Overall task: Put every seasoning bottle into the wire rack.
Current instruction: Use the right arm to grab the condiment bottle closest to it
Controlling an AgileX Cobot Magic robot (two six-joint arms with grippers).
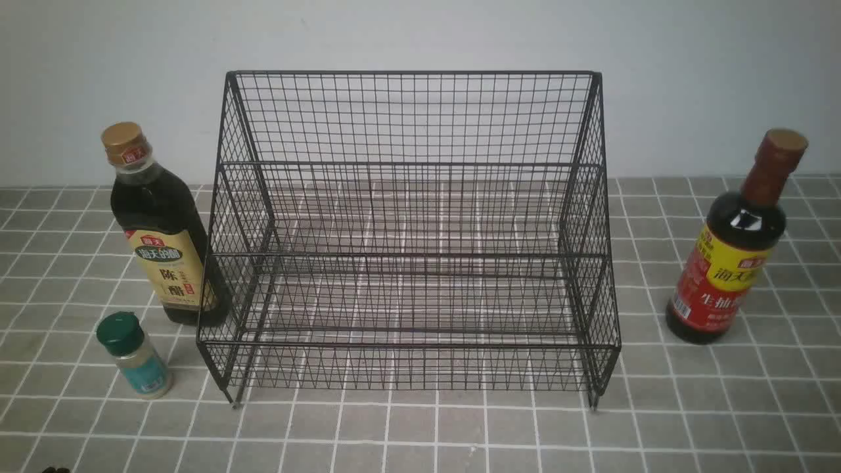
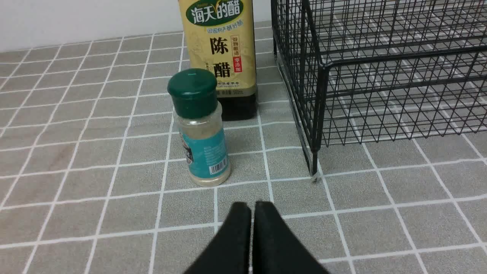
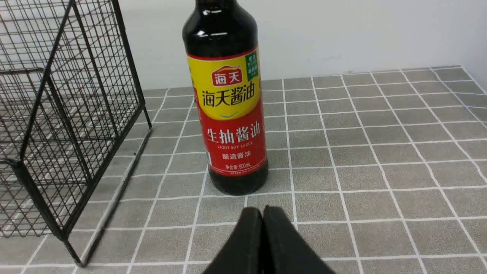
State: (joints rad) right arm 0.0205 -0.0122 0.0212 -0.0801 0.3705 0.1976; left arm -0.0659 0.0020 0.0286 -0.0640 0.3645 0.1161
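A: Where do our three bottles stand?

B: None is in the wire rack (image 1: 410, 344) yet. It sits in the middle of the bench (image 1: 723, 420), tall back toward the far edge, open tiers facing us. The gold-capped bottle (image 1: 164, 249) stands upright just beside the rack's left wall. The green-capped shaker (image 1: 135, 358) is close by it, nearer the near edge. The red-necked bottle (image 1: 726, 269) stands alone toward the right edge, apart from the rack.

A: And our tools?

B: Both are pinched fully together, holding nothing. The left tool (image 2: 251, 207) hangs low facing the shaker, the right tool (image 3: 262, 213) facing the red-necked bottle. We judge each arm is lined up with its own side's bottle so neither must cross the rack.

A: So we spread the jaws before reaching?

B: Yes, and the tall bottles look top-heavy, so we'd grip them low on the body
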